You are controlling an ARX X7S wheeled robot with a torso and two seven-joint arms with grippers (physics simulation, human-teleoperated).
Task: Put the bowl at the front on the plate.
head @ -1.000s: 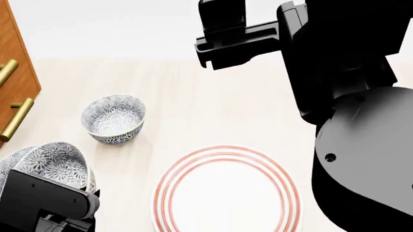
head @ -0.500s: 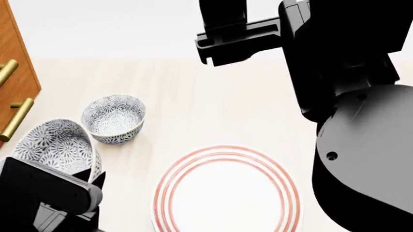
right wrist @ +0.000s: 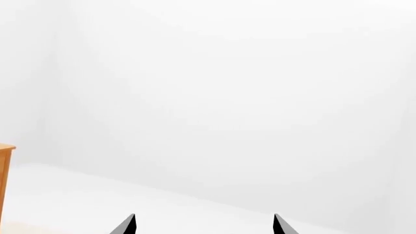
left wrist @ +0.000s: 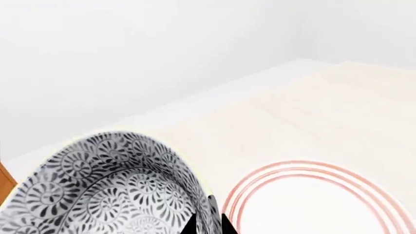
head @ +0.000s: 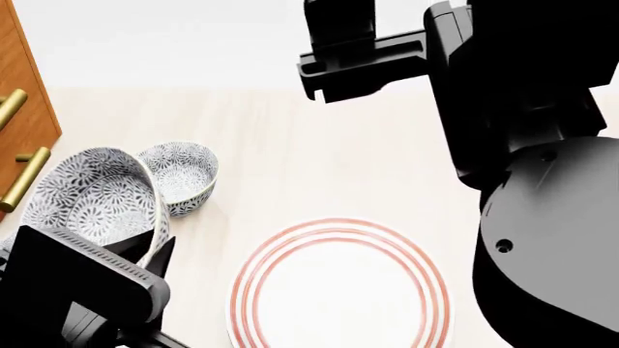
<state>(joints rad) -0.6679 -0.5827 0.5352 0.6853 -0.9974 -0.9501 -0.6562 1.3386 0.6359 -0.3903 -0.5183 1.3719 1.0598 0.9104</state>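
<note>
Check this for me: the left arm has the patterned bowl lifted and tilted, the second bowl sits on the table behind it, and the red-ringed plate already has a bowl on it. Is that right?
Not quite. The plate is bare in the head view, and the left wrist view shows no bowl on it either. The rest holds: the left gripper has the bowl lifted and tilted, jaws pinching its rim, and the second bowl sits on the table behind it.

left claw (head: 155,250) higher, bowl (head: 92,196) lifted, now overlapping second bowl (head: 184,174)

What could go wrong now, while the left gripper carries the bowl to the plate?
The bowl is tilted and seems pinched only at its rim by the left gripper, so it may slip. The second bowl looks close beside it; a swing could knock it. The plate is off to the side, so early release would miss.
</note>
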